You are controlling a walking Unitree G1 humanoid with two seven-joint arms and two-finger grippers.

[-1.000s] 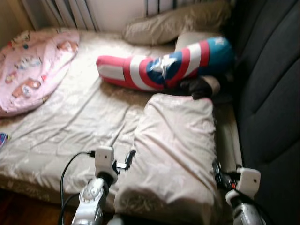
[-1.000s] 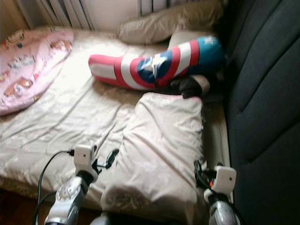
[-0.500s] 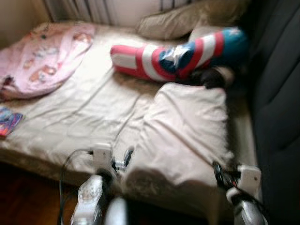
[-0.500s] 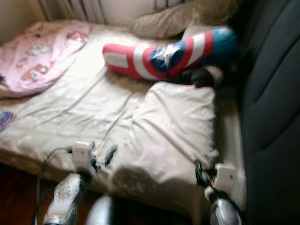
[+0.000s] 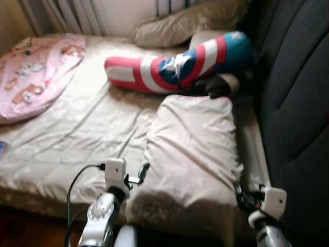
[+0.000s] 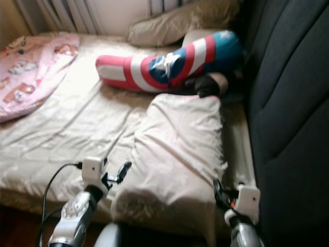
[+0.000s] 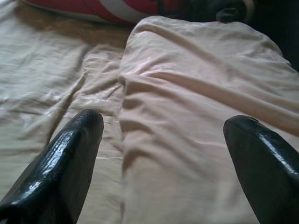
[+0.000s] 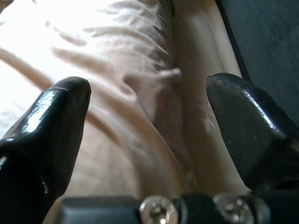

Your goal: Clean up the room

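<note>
Flanking pale pillow (image 5: pixel 193 154) (no legible writing): spread grippers.

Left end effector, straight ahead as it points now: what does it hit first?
Most likely the cream pillow. The left end effector is open and the pillow's near left edge lies between its fingers, with the bed sheet alongside. Depth is unclear.

daylight is coming in from the far window (image 5: pixel 121 10), washing out the bed sheet (image 5: pixel 92 123) at centre and glaring on the near pillow (image 5: pixel 193 154). both eye views are looking soft and slightly blurred. the dark headboard (image 5: pixel 293 103) on the right is sitting in deep shadow.
</note>
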